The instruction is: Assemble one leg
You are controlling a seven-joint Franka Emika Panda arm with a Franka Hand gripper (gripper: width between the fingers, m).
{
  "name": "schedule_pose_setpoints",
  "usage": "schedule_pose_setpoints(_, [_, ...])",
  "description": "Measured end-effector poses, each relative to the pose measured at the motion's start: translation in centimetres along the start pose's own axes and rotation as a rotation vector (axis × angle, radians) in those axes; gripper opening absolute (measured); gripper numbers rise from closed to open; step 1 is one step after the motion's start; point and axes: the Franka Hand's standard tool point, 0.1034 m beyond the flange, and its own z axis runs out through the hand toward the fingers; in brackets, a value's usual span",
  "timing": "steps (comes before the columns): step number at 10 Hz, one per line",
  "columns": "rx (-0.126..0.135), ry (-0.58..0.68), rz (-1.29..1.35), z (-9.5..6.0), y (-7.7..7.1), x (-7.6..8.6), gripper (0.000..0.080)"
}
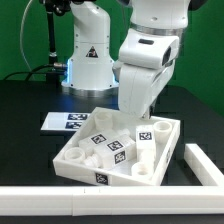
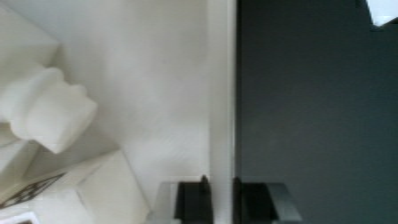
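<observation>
Your gripper (image 2: 224, 188) has its fingers nearly together astride the top edge of the tray (image 2: 222, 80) wall; you cannot tell whether they clamp it. Beyond that wall lies bare black table (image 2: 320, 110). The leg (image 1: 147, 148) lies on its side inside the tray, near that wall.

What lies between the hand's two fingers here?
The white tray's thin wall runs between the hand's fingers, in the wrist view; the exterior view hides this.

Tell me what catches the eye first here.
The big white arm dominates, bent low over the white walled tray at mid-table. Inside the tray, white parts with black-and-white tags stand out, one leg lying toward the exterior view's right.
</observation>
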Motion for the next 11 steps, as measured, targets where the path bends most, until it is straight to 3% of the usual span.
schedule_pose_setpoints(1, [-0.027, 0.024, -0.092, -0.1, 0.0, 0.9, 0.0049])
schedule_pose_setpoints(2, [-0.035, 0.033, -0.176, 0.0, 0.4, 0.9, 0.0049])
schedule_pose_setpoints(4, [-0.031, 0.034, -0.216, 0.8, 0.6, 0.3, 0.0037])
schedule_pose_setpoints(8, [-0.032, 0.034, -0.214, 0.8, 0.6, 0.2, 0.0019])
schedule_pose_setpoints(9, [-0.032, 0.034, -0.214, 0.8, 0.6, 0.2, 0.0104])
schedule_pose_setpoints(11, [-0.027, 0.032, -0.176, 1.0, 0.5, 0.0, 0.0397])
